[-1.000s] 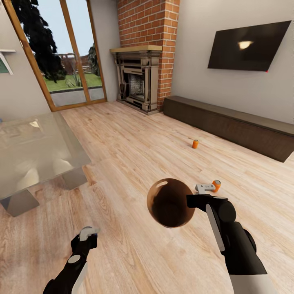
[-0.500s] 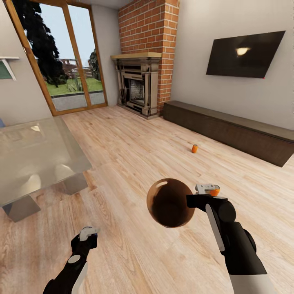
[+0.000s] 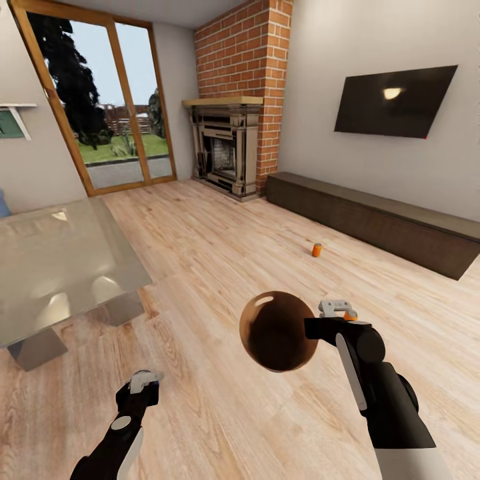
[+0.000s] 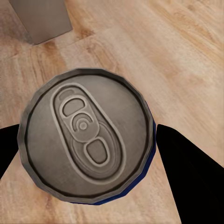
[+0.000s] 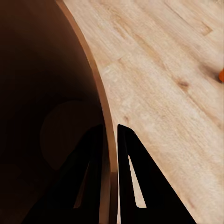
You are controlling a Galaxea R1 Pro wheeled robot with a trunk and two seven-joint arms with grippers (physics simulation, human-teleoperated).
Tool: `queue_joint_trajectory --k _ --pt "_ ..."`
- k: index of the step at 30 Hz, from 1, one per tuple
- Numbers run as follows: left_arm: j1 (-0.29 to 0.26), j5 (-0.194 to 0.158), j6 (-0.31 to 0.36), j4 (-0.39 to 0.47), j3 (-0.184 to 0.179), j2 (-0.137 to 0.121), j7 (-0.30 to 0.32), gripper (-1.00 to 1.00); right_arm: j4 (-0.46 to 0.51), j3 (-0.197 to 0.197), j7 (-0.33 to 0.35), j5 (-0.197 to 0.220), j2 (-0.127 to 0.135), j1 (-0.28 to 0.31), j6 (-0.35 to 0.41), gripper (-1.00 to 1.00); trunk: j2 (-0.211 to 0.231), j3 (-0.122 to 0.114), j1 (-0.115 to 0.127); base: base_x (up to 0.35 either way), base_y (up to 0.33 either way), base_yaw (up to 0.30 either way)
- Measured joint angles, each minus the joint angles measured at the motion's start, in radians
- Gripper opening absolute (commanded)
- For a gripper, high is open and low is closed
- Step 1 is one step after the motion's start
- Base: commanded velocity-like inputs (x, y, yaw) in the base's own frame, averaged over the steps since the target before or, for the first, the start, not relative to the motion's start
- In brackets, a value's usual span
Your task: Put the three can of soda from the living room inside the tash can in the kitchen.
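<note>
Glass surface (image 3: 60, 247): standing at my far left on the wood floor (image 3: 220, 233), carrying nothing I can make out.
Left end effector (image 3: 143, 383): I am holding a can (image 4: 86, 142) between my fingers, grey top toward the wrist camera; its side looks blue rather than orange, so I cannot tell whether it is one of the three sodas.
Tash can (image 3: 277, 331): I am carrying it low in front of me, brown inside facing the head camera, probably so cans can go straight in.
Right end effector (image 5: 109, 135): I am pinching the bin's rim, one finger inside the wall and one outside.
Can beside the bin (image 3: 349, 316): an orange sliver is peeking over my right wrist.
Far soda can (image 3: 317, 250): standing upright on the floor, near the long dark cabinet (image 3: 380, 220).
</note>
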State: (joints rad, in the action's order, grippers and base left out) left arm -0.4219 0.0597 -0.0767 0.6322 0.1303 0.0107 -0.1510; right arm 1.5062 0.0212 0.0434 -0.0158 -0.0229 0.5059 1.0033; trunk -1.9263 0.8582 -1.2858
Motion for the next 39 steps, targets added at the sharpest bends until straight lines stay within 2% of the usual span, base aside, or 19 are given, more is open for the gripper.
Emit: queue_joint_trajectory --k 31,36,39 --pt "0.000 0.000 0.001 0.000 0.000 0.000 0.000 -1.00 0.000 0.000 0.000 0.001 0.000 0.000 0.000 -1.00 0.217 -0.147 0.119 0.000 0.000 0.000" --pt "0.000 0.000 0.000 0.011 0.000 0.000 0.000 -1.00 -0.001 -0.001 0.000 0.001 0.000 -0.001 0.000 -1.00 0.217 -0.151 0.119 0.000 0.000 0.000" --pt "0.000 0.000 0.000 0.057 -0.005 0.000 0.000 -1.00 -0.002 -0.002 0.000 0.000 0.000 -0.001 -0.001 -1.00 0.217 -0.152 0.119 0.000 0.000 0.000"
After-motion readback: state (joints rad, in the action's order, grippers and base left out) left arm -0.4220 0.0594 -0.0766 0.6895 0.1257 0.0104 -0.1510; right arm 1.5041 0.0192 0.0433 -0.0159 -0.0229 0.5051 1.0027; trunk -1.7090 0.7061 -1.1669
